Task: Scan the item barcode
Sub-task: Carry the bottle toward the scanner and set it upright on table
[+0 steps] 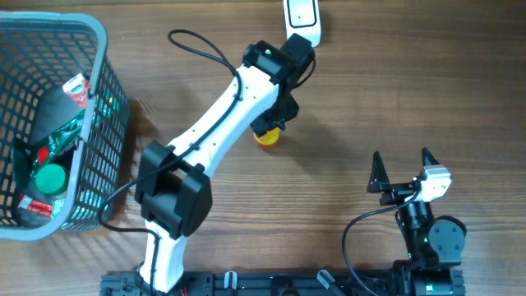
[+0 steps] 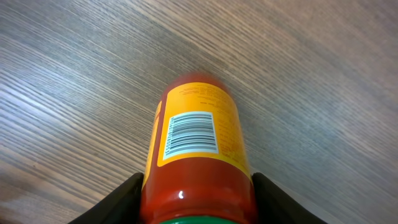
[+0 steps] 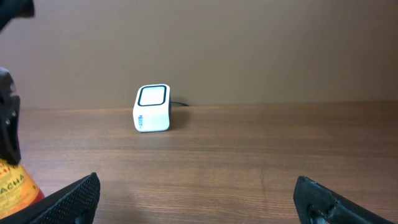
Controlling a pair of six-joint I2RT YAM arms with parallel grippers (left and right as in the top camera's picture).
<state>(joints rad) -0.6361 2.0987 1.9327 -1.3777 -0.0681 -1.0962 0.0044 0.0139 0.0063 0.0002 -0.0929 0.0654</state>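
Overhead, a filled basket [image 1: 49, 23] stands left, the scanner [image 1: 302, 18] beyond the bottle [image 1: 267, 137].

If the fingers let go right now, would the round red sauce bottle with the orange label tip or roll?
Maybe. The round red sauce bottle looks tall and narrow, so it could tip. Its round body would likely roll on the wooden table. Its shiny surface may be slippery.

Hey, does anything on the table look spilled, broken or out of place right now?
Nothing stands out. The bottle sits intact between the left jaws, cap on, with no leak around it. The scanner stands upright, and the basket is upright with its items inside.
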